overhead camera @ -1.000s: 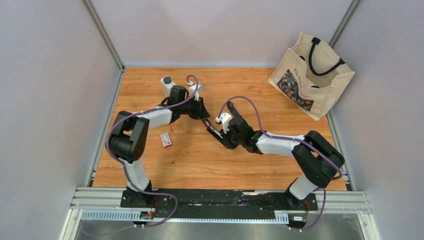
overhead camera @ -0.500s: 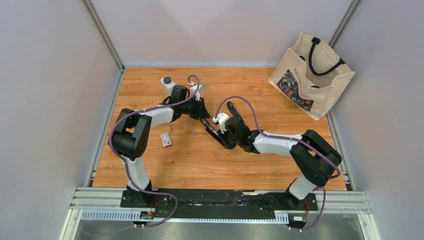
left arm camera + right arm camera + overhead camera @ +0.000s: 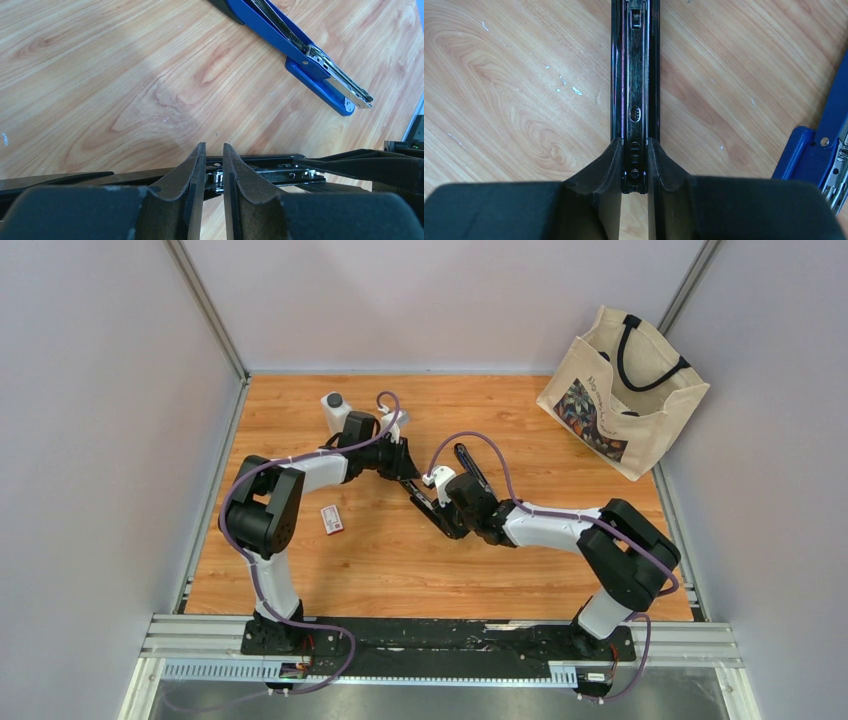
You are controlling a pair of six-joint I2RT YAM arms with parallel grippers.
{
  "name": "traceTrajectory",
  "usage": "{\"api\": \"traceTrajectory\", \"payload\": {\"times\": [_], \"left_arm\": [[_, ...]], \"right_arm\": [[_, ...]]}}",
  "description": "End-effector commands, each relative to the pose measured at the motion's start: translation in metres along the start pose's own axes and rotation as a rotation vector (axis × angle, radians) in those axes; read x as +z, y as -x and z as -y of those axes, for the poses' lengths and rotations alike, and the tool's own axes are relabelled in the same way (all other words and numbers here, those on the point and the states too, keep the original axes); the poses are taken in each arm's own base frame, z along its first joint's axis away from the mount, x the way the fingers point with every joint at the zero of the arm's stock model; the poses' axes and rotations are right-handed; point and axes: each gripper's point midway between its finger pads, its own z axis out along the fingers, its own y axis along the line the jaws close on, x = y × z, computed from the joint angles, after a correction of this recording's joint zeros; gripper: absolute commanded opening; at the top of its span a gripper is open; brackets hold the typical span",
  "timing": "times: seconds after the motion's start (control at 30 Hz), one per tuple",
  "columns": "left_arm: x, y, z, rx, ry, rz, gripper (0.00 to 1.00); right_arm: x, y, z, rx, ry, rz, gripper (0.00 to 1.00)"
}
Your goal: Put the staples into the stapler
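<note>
Right claw [image 3: 634,145] is clamping the narrow rail of the glossy black stapler [image 3: 636,75]. Left claw [image 3: 213,147] is hovering at it, can't tell if it's gripping. Flat staples box [image 3: 331,518] is lying left, bare wooden counter [image 3: 400,570] around it.

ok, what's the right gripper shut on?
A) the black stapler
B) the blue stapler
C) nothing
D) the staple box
A: in the right wrist view, the right gripper pinches the end of the black stapler between its fingers, while the blue stapler lies apart, off to the side.
</note>
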Motion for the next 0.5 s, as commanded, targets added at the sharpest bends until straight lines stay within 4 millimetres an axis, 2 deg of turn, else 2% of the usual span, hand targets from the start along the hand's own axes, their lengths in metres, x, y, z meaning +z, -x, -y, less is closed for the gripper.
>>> {"api": "traceTrajectory", "payload": {"times": [0.0,0.27,0.47], "left_arm": [[0.001,0.016,0.009,0.027,-0.043,0.015,0.27],[0.01,-0.003,-0.001,0.002,-0.047,-0.024,0.27],[0.011,-0.006,-0.001,0.0,-0.052,-0.032,0.27]], "right_arm": [[0.001,-0.019,-0.003,0.018,-0.009,-0.078,0.0],[0.003,-0.02,-0.002,0.022,-0.02,-0.085,0.0],[0.002,-0.017,0.0,0.023,-0.027,-0.078,0.0]]}}
